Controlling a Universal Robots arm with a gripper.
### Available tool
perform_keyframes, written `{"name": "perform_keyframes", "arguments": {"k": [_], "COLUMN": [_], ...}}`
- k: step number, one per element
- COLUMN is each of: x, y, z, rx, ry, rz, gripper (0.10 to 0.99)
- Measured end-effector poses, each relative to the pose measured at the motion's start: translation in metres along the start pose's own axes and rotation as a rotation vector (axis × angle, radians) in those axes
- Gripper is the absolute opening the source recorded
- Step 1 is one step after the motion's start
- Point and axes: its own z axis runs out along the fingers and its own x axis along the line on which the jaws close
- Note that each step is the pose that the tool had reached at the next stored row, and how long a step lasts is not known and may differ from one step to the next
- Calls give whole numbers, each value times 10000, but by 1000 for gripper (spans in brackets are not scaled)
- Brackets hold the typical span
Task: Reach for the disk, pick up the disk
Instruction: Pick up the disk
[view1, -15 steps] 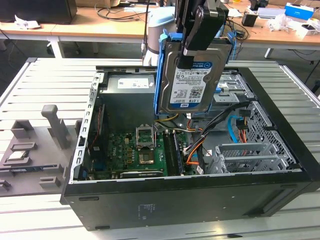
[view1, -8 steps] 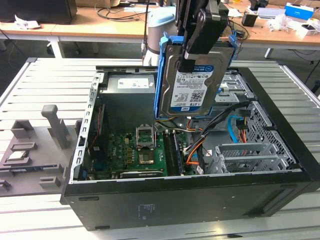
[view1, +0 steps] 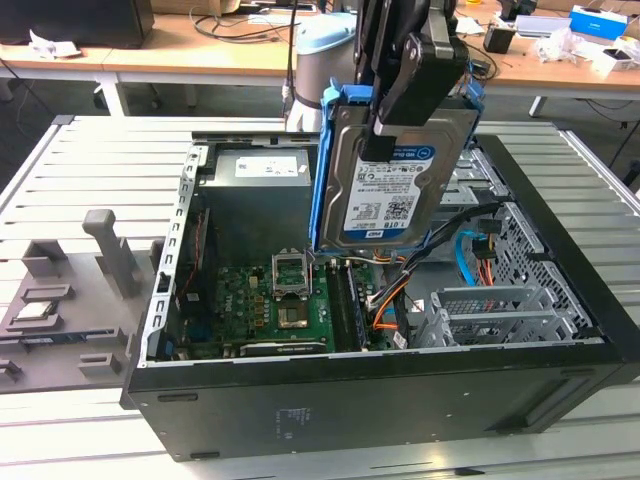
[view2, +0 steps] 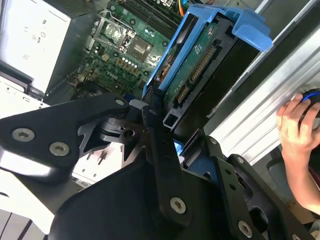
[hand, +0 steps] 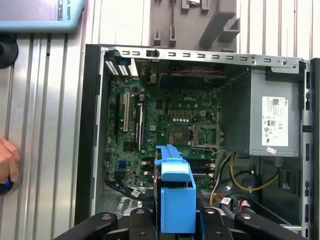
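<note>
Gripper (view1: 385, 125) clenched on the disk (view1: 395, 180), holding it upright in its blue bracket (hand: 172, 195) above the open computer case (view1: 560, 330), clear of the motherboard (view1: 265, 300).

Bright, even overhead light, soft shadows inside case (view1: 560, 330), pics sharp.

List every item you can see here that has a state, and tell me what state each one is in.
disk: lifted clear above the open case, upright, label facing the exterior camera, blue bracket still on it.
claw: shut on the disk's upper edge.
computer case: lying on its side, side panel off, motherboard exposed.
processor socket: cover open.
power supply: mounted in the case.
hand: holding a round black device beside the case.
</note>
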Motion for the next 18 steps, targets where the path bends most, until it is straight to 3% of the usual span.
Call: {"name": "perform_keyframes", "arguments": {"k": [14, 18], "x": [212, 307], "y": [10, 14], "z": [1, 2], "rx": [0, 0], "ry": [1, 1], "rz": [0, -1], "gripper": [365, 365]}}
